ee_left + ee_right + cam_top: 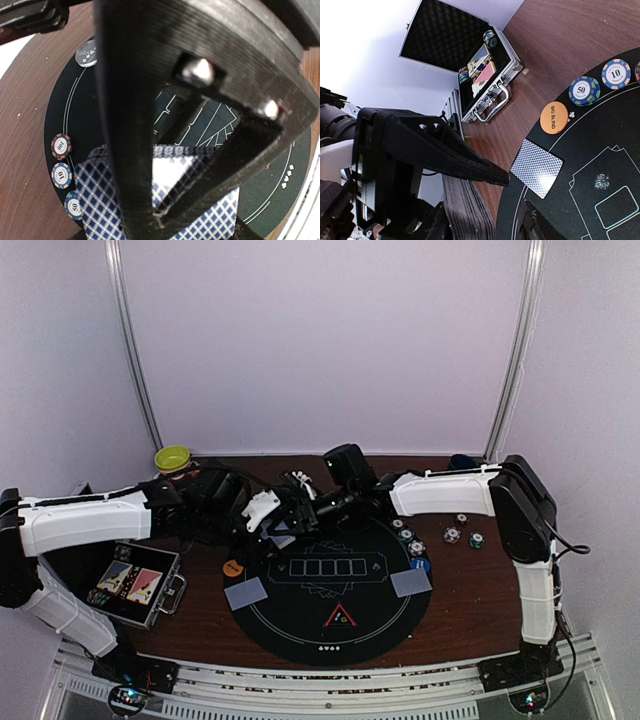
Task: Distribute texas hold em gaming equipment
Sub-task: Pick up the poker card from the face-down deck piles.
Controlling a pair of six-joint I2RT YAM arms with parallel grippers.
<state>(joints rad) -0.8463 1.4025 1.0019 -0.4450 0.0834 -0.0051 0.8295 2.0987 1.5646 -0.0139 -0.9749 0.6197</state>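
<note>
My left gripper (pixel 283 527) is shut on the deck of blue-backed cards (pixel 110 200) above the back of the round black mat (pixel 300 625). My right gripper (pixel 300 512) meets it there, and its fingers stand apart around the deck's edge (pixel 467 210). One black finger (pixel 130 150) crosses the deck's top. Single cards lie on the mat at the left (pixel 245 592) and right (pixel 411 583). The red triangle marker (pixel 340 617) sits at the front. The orange button (pixel 554 118) and chips (pixel 584 90) lie at the mat's left rim, with more chips (pixel 406 535) and a blue button (pixel 421 564) at the right.
An open aluminium case (pixel 135 585) with card boxes stands at the front left. A yellow-green bowl (pixel 172 458) is at the back left. A dark mug (pixel 462 462) is at the back right. Three loose chips (pixel 462 532) lie on the wood right of the mat.
</note>
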